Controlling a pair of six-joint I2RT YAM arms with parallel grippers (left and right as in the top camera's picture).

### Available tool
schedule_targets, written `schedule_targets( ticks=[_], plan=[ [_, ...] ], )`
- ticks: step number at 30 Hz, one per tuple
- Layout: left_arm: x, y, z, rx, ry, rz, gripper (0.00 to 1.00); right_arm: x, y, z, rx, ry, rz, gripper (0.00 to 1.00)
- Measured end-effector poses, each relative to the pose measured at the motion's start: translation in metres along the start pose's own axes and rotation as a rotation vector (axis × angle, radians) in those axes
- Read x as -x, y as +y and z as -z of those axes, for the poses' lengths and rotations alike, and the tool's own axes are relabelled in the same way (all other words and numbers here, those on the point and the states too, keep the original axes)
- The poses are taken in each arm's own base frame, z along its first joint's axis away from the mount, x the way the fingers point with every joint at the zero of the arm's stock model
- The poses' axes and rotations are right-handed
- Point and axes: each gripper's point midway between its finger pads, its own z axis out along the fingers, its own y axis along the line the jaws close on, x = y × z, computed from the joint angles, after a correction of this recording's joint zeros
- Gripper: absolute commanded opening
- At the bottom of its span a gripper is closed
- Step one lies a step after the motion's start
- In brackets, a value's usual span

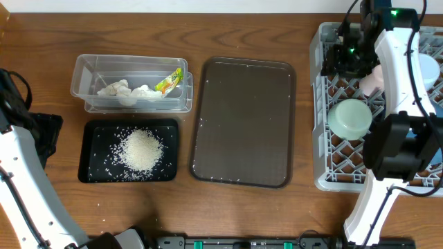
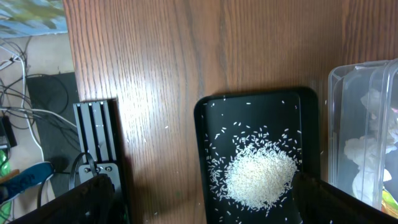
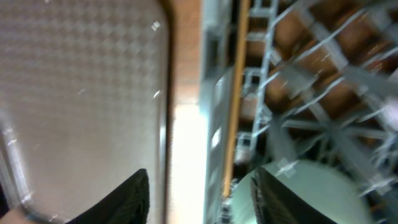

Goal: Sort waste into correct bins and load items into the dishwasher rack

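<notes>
Using the brown serving tray (image 1: 242, 123) as reference.

- Right gripper (image 3: 199, 202): jaws partly apart and holding nothing. It hovers over the dishwasher rack (image 1: 324, 149), just past the tray's right edge.
- Brown strip (image 3: 236, 93): runs lengthwise along the rack side that faces the tray, seen between the fingers. The wrist view is blurred, so we can't tell exactly what it is.
- Mint green dish (image 1: 351, 117): in the rack, right of the tray, just beside the rack side that faces the tray.
- Pink cup (image 1: 374, 80) and light blue bowl (image 1: 428, 69): further right in the rack, both partly behind the right arm.
- Left gripper (image 2: 200, 183): jaws wide apart and empty, above the black tray (image 1: 93, 149).
- Black tray: left of the serving tray on the near side, with the rice (image 1: 142, 149) piled in its middle and loose grains around the pile.
- Clear tub (image 1: 86, 76): left of the serving tray on the far side, close to the black tray. It holds the tissue wads (image 1: 123, 90) and the wrapper (image 1: 168, 82).
- We see a few stray grains on the serving tray.
</notes>
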Motion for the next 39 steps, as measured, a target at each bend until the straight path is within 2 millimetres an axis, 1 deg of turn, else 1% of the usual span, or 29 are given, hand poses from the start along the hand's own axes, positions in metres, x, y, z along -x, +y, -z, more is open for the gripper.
schedule_targets(
  ticks=[2, 3, 4, 5, 6, 9, 12, 14, 16, 17, 19, 20, 21, 22, 24, 26, 31, 35, 39],
  plan=[
    [0.000, 0.000, 0.000, -0.001, 0.000, 0.000, 0.94, -0.011, 0.007, 0.011, 0.024, 0.020, -0.015, 0.43],
    [0.000, 0.000, 0.000, 0.000, -0.001, 0.000, 0.94, -0.017, 0.011, 0.020, 0.033, 0.024, -0.020, 0.42],
    [0.000, 0.000, 0.000, 0.000, -0.001, 0.000, 0.94, -0.024, 0.015, 0.031, 0.039, 0.024, -0.022, 0.42],
    [0.000, 0.000, 0.000, 0.000, 0.000, 0.000, 0.94, -0.033, 0.020, 0.045, 0.045, 0.022, -0.021, 0.38],
    [0.000, 0.000, 0.000, 0.000, -0.001, 0.000, 0.94, -0.040, 0.024, 0.055, 0.049, 0.023, -0.022, 0.37],
    [0.000, 0.000, 0.000, -0.001, 0.000, 0.000, 0.94, -0.068, 0.037, 0.095, 0.059, 0.003, -0.014, 0.31],
    [0.000, 0.000, 0.000, 0.000, -0.001, 0.000, 0.94, -0.086, 0.051, 0.125, 0.062, -0.053, 0.024, 0.31],
    [0.000, 0.000, 0.000, 0.000, -0.001, 0.000, 0.94, -0.096, 0.063, 0.141, 0.064, -0.096, 0.066, 0.32],
    [0.000, 0.000, 0.000, 0.000, -0.001, 0.000, 0.94, -0.109, 0.071, 0.149, 0.065, -0.114, 0.094, 0.32],
    [0.000, 0.000, 0.000, 0.000, -0.001, 0.000, 0.94, -0.119, 0.077, 0.153, 0.067, -0.121, 0.111, 0.33],
    [0.000, 0.000, 0.000, 0.000, -0.001, 0.000, 0.94, -0.140, 0.083, 0.158, 0.069, -0.136, 0.140, 0.36],
    [0.000, 0.000, 0.000, 0.000, -0.001, 0.000, 0.94, -0.151, 0.085, 0.161, 0.069, -0.150, 0.156, 0.40],
    [0.000, 0.000, 0.000, 0.000, -0.001, 0.000, 0.94, -0.159, 0.087, 0.162, 0.070, -0.164, 0.166, 0.65],
    [0.000, 0.000, 0.000, -0.001, -0.001, 0.000, 0.94, -0.169, 0.090, 0.163, 0.072, -0.186, 0.187, 0.99],
    [0.000, 0.000, 0.000, 0.000, 0.000, 0.000, 0.94, -0.189, 0.093, 0.162, 0.081, -0.234, 0.231, 0.99],
    [0.000, 0.000, 0.000, 0.000, 0.000, 0.000, 0.94, -0.205, 0.093, 0.159, 0.089, -0.280, 0.255, 0.99],
    [0.000, 0.000, 0.000, 0.000, -0.001, 0.000, 0.94, -0.245, 0.082, 0.145, 0.091, -0.315, 0.266, 0.99],
    [0.000, 0.000, 0.000, 0.000, 0.000, 0.000, 0.94, -0.266, 0.076, 0.138, 0.090, -0.302, 0.262, 0.99],
    [0.000, 0.000, 0.000, 0.000, 0.000, 0.000, 0.94, -0.276, 0.074, 0.139, 0.090, -0.302, 0.261, 0.99]
  ],
)
